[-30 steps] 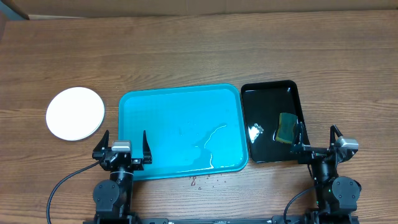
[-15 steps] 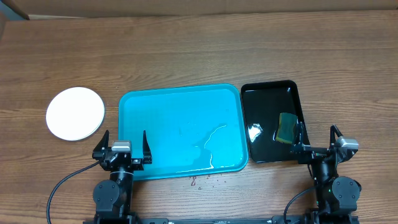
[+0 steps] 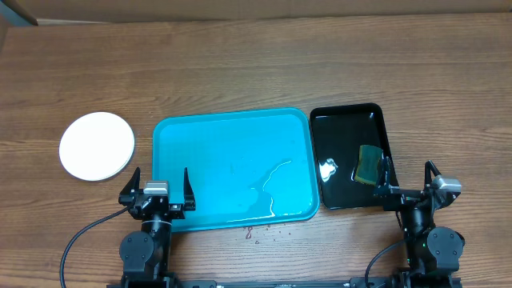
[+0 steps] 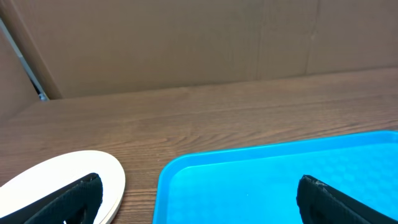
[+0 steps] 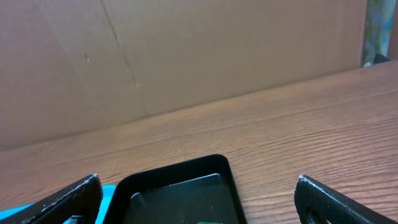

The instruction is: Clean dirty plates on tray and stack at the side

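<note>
Near the table's left edge: the plates (image 3: 97,146) showed as one white disc, well apart from the tray (the number stacked could not be told from above).
Tray: the tray (image 3: 208,148) lay mid-table, bare of plates, with a water streak (image 3: 276,170) toward its near right corner.
Left gripper: the left gripper (image 3: 160,173) was released and empty, at the tray's near left corner.
Right gripper: the right gripper (image 3: 408,172) was released and empty, beside the black tray (image 3: 348,120) holding the sponge (image 3: 369,162).
Step in hand: judged to be the finish. Keep both arms clear of the stack and leave it undisturbed.
</note>
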Tool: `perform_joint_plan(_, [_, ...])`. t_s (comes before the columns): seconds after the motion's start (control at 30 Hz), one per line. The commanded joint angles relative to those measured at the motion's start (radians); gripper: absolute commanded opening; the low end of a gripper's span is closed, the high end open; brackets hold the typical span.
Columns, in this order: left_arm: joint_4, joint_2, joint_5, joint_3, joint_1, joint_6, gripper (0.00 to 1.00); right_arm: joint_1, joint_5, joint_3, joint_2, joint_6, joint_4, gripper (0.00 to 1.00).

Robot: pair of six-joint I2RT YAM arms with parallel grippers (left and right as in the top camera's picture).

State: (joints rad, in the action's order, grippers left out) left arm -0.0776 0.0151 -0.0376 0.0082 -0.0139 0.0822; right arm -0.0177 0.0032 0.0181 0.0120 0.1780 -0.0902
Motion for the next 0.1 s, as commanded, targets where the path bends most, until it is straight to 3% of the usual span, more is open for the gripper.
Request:
perform_joint_plan(0.0, [0.0,-0.011,0.012,-0.003,-0.008,0.019,1.0,0.005,-0.005,-0.01,-0.009,-0.011,0.006,1.0])
perform_joint_plan(0.07, [0.0,-0.011,0.012,-0.003,-0.008,0.019,1.0,0.005,-0.005,-0.01,-0.009,-0.011,0.006,1.0])
